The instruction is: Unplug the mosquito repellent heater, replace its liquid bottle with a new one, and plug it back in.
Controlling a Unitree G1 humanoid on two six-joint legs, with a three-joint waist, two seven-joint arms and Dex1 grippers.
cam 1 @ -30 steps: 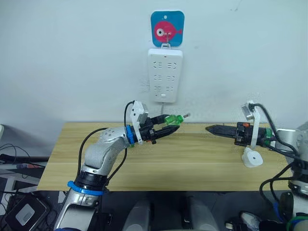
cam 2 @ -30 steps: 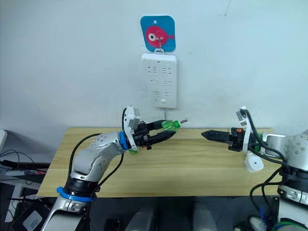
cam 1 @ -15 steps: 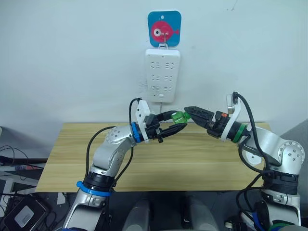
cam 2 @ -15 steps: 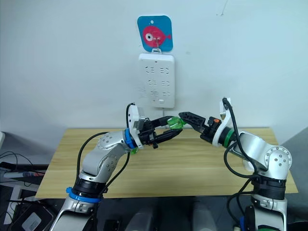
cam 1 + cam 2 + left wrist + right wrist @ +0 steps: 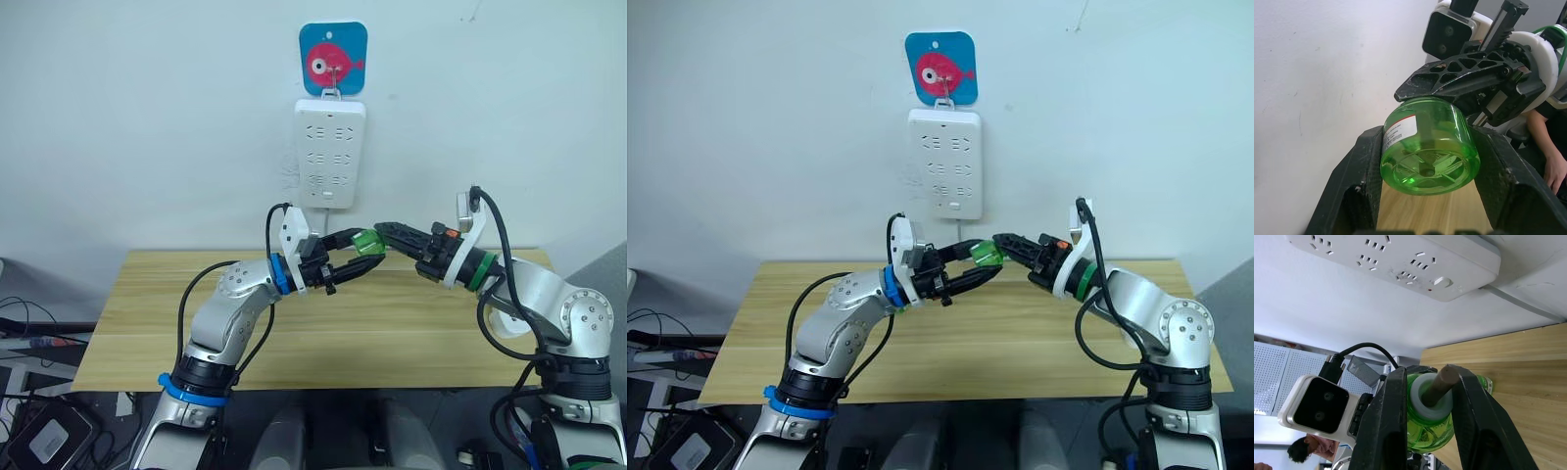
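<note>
A green liquid bottle [image 5: 367,242] hangs in the air above the wooden table [image 5: 323,333], just below the wall-mounted power strip [image 5: 330,152], held between the two grippers. The bottle lies roughly on its side. In the left wrist view its round base [image 5: 1427,171] faces the camera, and a white label with red print [image 5: 1398,134] wraps part of its wall. In the right wrist view its white collar [image 5: 1431,399] and brown wick [image 5: 1442,382] point toward the camera.

The left gripper [image 5: 355,257] is closed on the body of the bottle: its two black fingers [image 5: 1364,181] press against opposite sides of the green wall. The right gripper [image 5: 387,232] meets the bottle from the opposite end. Its fingers [image 5: 1388,426] stand to either side of the neck and collar, narrowly parted; whether they actually press on the bottle cannot be told.

The mosquito repellent heater [image 5: 509,318] appears as a white shape on the table at the robot's right, largely hidden behind the right arm, well apart from the power strip.

The power strip hangs upright from a hook on a blue square plaque bearing a pink fish [image 5: 333,59]. In the right wrist view its sockets and a round button [image 5: 1442,283] are visible. A person's hand [image 5: 1552,169] shows at the edge of the left wrist view.
</note>
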